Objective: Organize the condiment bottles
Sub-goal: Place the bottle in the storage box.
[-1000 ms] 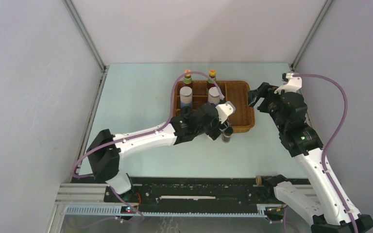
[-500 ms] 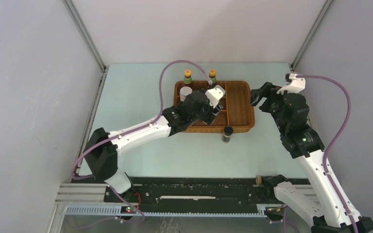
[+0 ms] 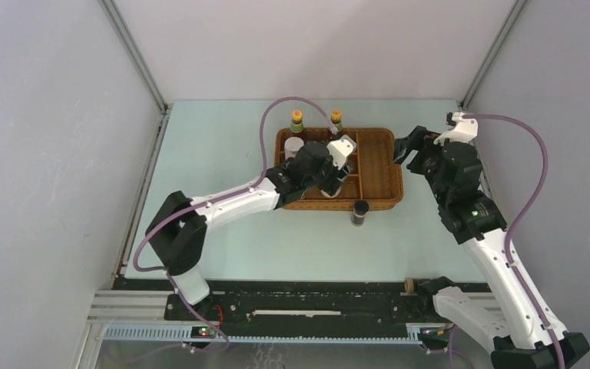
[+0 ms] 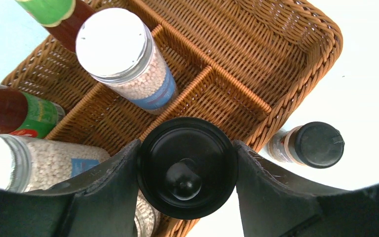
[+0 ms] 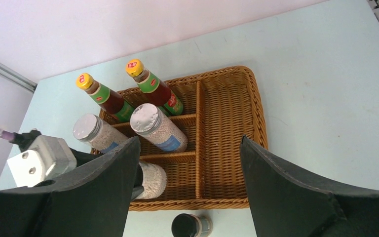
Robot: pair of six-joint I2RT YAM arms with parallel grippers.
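My left gripper (image 4: 187,146) is shut on a white, black-capped bottle (image 4: 187,168) and holds it over the near-left part of the brown wicker tray (image 3: 396,171). That bottle also shows in the right wrist view (image 5: 154,180). Two yellow-capped sauce bottles (image 5: 134,67) (image 5: 84,80) and two silver-topped shakers (image 5: 145,118) (image 5: 86,127) stand in the tray's left compartments. A tiny dark bottle (image 3: 359,213) stands on the table just in front of the tray. My right gripper (image 5: 188,148) is open and empty, above and right of the tray.
The tray's long right compartment (image 5: 227,128) holds nothing. The left arm (image 3: 230,209) stretches diagonally across the table towards the tray. Grey walls close in on both sides.
My left gripper has carried the black-capped bottle from the table beside the tiny dark bottle, away over the tray's front rim. The right arm has barely moved.
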